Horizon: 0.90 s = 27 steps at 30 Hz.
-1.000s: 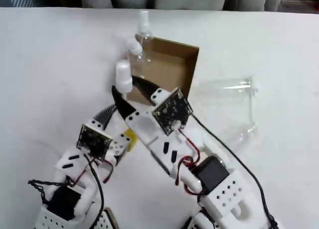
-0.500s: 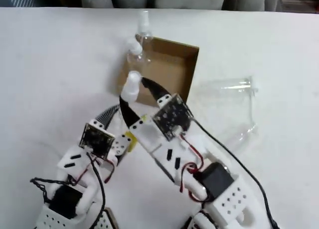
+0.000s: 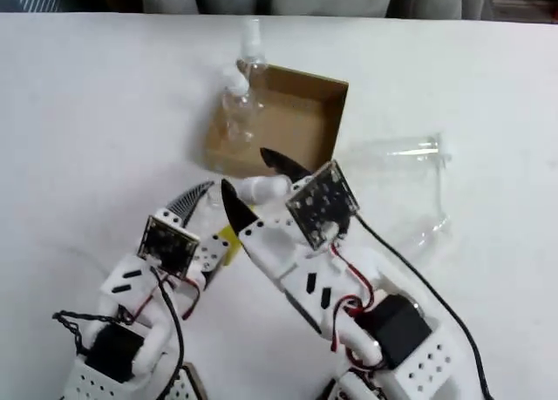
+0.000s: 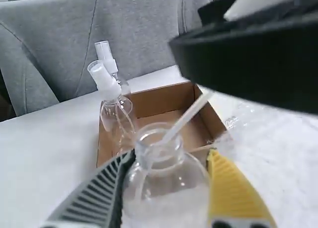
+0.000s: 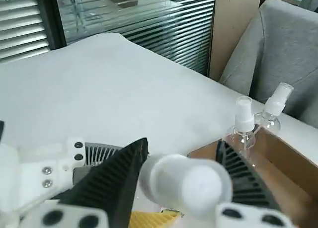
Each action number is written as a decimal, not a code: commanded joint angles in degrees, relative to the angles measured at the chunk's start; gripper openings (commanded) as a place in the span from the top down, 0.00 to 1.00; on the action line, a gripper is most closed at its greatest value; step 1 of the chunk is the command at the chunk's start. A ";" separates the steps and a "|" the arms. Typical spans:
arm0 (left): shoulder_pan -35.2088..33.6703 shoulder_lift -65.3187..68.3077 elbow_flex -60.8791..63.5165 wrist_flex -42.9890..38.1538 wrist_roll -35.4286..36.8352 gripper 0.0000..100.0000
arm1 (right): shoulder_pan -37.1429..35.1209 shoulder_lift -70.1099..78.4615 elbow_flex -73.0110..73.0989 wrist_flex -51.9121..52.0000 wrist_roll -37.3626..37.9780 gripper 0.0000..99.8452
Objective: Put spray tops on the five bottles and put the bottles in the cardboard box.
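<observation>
The left gripper point(image 4: 169, 161) clasped an uncapped bottle point(image 4: 159, 188) at lower centre. The right gripper point(image 5: 181, 156) pinched a spray top point(image 5: 184, 181), its tube entering the neck. Two capped bottles point(image 3: 237, 99) stood at the cardboard box point(image 3: 301, 125), upper centre, seemingly inside. Three apparently remained.

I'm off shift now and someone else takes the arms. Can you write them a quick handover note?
Left tool: shut on an open bottle, upright, near the box.
Right tool: shut on a spray top, held sideways above it, tube at the bottle's neck.
Done: two capped bottles stand in the box.
To do: seat this top, box the bottle, then finish the other two.
</observation>
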 commanded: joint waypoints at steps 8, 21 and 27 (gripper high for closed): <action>-0.04 -0.75 -0.70 -2.11 -0.35 0.98 | -6.55 6.81 -3.69 -9.10 -0.79 0.82; -0.04 -0.75 -0.70 -2.11 -0.35 0.98 | -6.73 9.27 -13.54 -3.12 -0.79 0.82; -0.04 -0.75 -0.70 -2.11 -0.35 0.98 | -6.73 9.19 -24.18 7.08 -0.79 0.82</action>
